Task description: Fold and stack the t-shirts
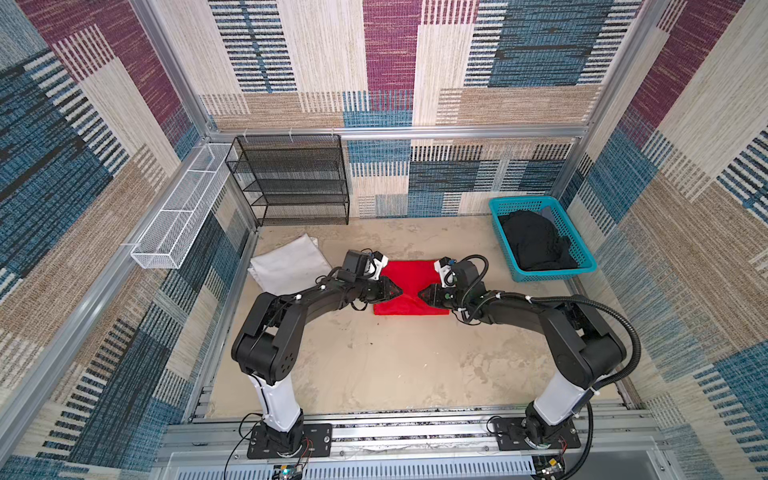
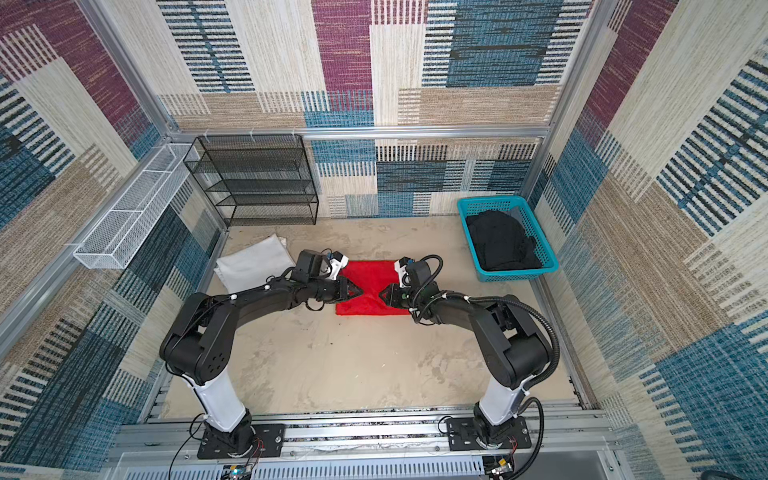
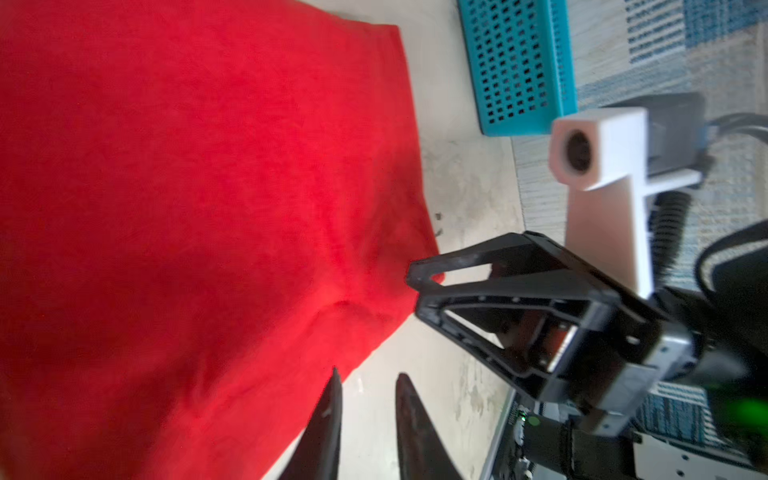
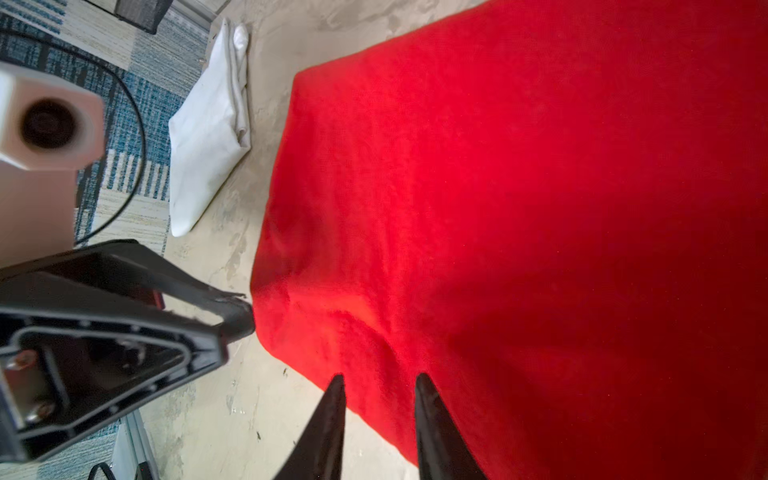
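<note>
Red t-shirt lies folded in the centre of a top view. Left gripper and right gripper point at each other above it, each slightly open, holding nothing. White t-shirt lies at its left; black t-shirt sits in the basket, at right.

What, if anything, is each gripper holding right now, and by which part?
Nothing is held. The left gripper and the right gripper both have their jaws apart and empty, poised over the folded red t-shirt.
</note>
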Tool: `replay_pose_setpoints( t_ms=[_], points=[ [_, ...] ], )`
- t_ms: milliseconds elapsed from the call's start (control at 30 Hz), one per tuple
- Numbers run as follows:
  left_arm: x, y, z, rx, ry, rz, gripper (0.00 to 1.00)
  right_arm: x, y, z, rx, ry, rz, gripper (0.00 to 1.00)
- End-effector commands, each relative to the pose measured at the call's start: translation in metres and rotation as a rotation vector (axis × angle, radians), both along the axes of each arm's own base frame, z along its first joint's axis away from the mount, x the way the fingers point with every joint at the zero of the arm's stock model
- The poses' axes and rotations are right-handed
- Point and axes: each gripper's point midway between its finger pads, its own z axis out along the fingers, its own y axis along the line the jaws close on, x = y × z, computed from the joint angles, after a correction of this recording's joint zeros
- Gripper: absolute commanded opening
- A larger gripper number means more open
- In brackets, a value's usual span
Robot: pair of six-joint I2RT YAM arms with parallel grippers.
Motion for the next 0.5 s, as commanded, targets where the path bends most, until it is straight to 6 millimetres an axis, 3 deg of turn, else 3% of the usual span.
replay_pose_setpoints(
  t_ms=[0, 167, 233, 333, 467],
  points=[
    [-0.013, -0.011, -0.017, -0.003, 0.09, -0.054, 0.25, -0.004, -0.019, -0.019, -0.031, 0.043, -0.041, 0.31],
    [-0.018, 0.0, -0.072, 0.089, 0.184, -0.014, 0.23, -0.016, -0.027, -0.061, -0.053, 0.134, -0.025, 0.29],
    [-0.022, 0.007, -0.08, 0.118, 0.183, 0.01, 0.23, -0.021, -0.029, -0.067, -0.056, 0.147, -0.027, 0.29],
    [-0.027, 0.014, -0.073, 0.125, 0.156, 0.023, 0.23, -0.024, -0.034, -0.066, -0.071, 0.148, -0.038, 0.29],
    [-0.025, 0.014, -0.042, 0.09, 0.084, 0.015, 0.24, -0.021, -0.038, -0.053, -0.097, 0.117, -0.046, 0.29]
  ],
)
